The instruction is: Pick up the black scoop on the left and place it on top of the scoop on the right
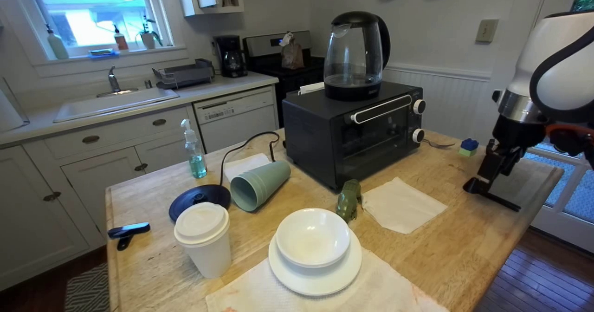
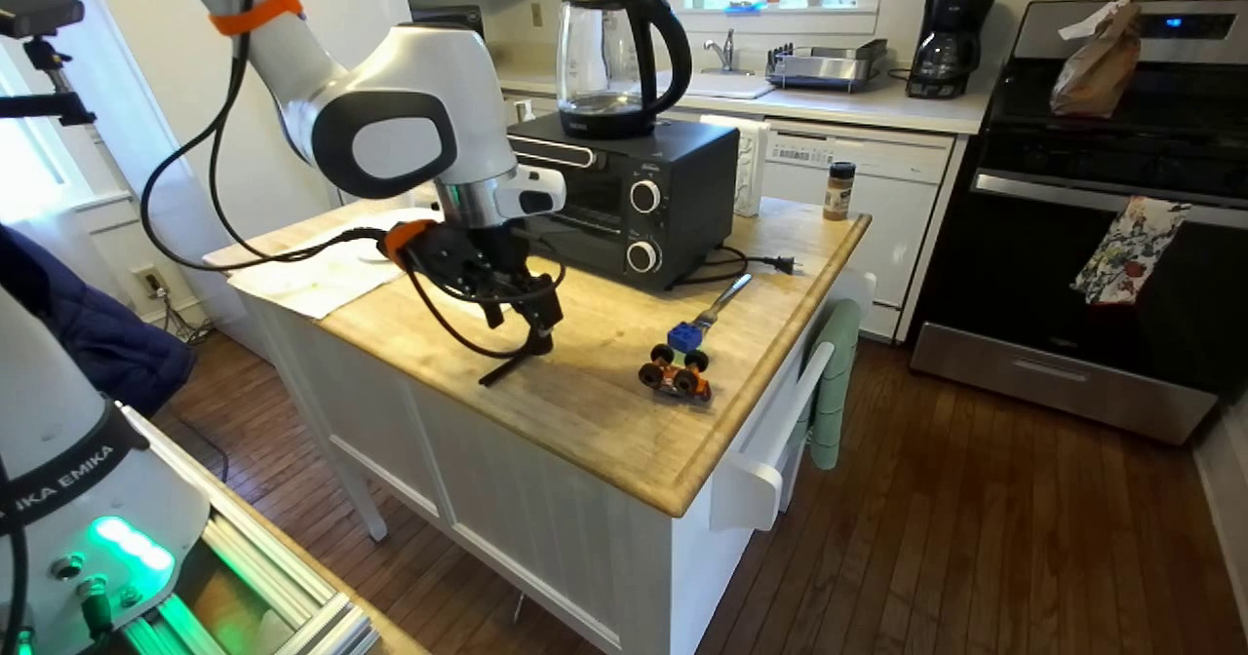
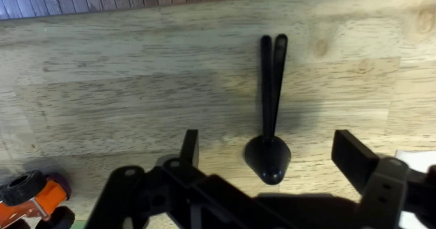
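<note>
in an exterior view your arm [image 2: 429, 99] slants in from the top left, bends at the white joint and points the hand [image 2: 518, 330] down at the table [image 2: 585, 421]. the black scoops [image 2: 504, 370] show only as dark handle, running from under the hand toward the near table edge; bowl end hidden behind it. orange toy car [image 2: 676, 382] apart from the hand, to its right in this view.

in an exterior view your arm [image 1: 547, 66] hangs along the right edge, hand tilted, tips low over the table. bowl end of the scoops [image 1: 472, 186] just by the tips, handle trailing off to the right. you can't tell contact from here. paper napkin [image 1: 403, 205] lies to the left.

wrist view: your hand is spread wide, one finger [image 3: 190, 145] each side, bare wood showing between each and the scoops. bowl end sits about midway in that gap; handles point away toward the table edge. two handles fork slightly from a single bowl outline; which scoop is uppermost, you can't tell.
</note>
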Tool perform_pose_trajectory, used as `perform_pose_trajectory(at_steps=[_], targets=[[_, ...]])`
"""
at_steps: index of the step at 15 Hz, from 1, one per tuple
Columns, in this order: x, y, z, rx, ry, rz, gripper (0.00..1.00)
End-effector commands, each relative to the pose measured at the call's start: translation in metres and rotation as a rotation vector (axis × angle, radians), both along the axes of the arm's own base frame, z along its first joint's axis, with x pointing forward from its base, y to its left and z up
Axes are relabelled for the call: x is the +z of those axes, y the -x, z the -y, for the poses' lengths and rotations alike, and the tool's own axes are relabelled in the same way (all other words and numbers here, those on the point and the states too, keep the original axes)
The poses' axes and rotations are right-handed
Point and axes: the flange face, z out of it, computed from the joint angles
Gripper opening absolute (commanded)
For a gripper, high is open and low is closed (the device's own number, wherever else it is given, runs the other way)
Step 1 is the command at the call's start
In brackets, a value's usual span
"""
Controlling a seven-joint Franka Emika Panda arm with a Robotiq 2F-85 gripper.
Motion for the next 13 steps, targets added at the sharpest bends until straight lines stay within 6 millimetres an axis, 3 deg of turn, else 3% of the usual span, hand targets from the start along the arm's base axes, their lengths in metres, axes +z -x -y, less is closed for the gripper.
perform_pose_trajectory(at_steps=[1, 9, 10, 11, 13], targets=[[0.034, 0.007, 0.004, -0.011, 0.020, 0.018, 1.00], [0.084, 0.019, 0.004, -0.065, 0.000, 0.006, 1.00], [0.087, 0.020, 0.004, -0.050, 0.008, -0.008, 1.00], [0.077, 0.010, 0.006, -0.048, -0.011, 0.004, 1.00], [0.083, 0.013, 0.006, -0.043, -0.008, -0.001, 1.00]])
